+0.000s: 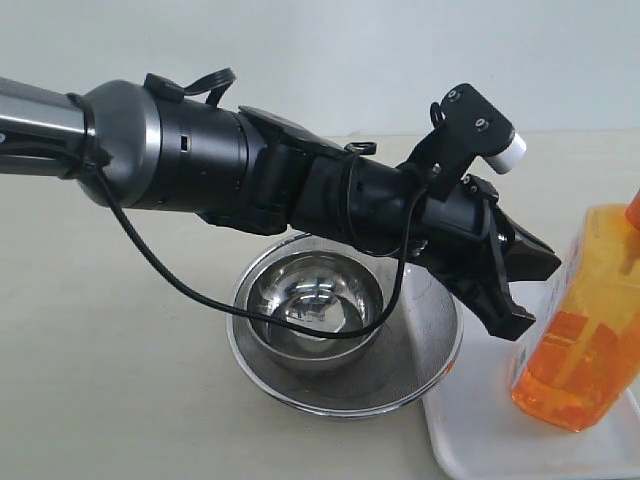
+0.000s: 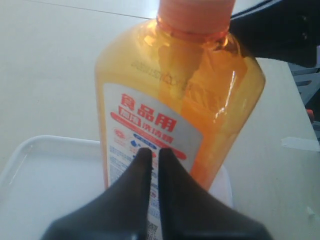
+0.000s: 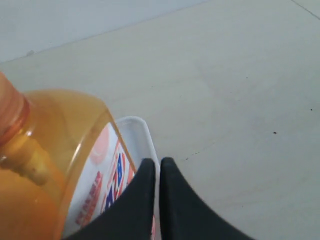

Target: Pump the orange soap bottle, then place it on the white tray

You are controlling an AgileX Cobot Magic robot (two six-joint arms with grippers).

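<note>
Bottle [image 1: 585, 320] on tray [image 1: 480, 430], 4 o'clock from bowl [image 1: 315, 300], left gripper [image 1: 538, 295] and right gripper [image 3: 153, 162] both closed, empty; placing looks done, next: retreat without tipping it.

Tall translucent orange plastic soap bottle [image 1: 585, 320] is on flat white plastic tray [image 1: 470, 440], far R in ext view. Round steel bowl [image 1: 315, 300] sits in round steel mesh strainer [image 1: 425, 360], just L of tray, both on table [image 1: 100, 380].
</note>
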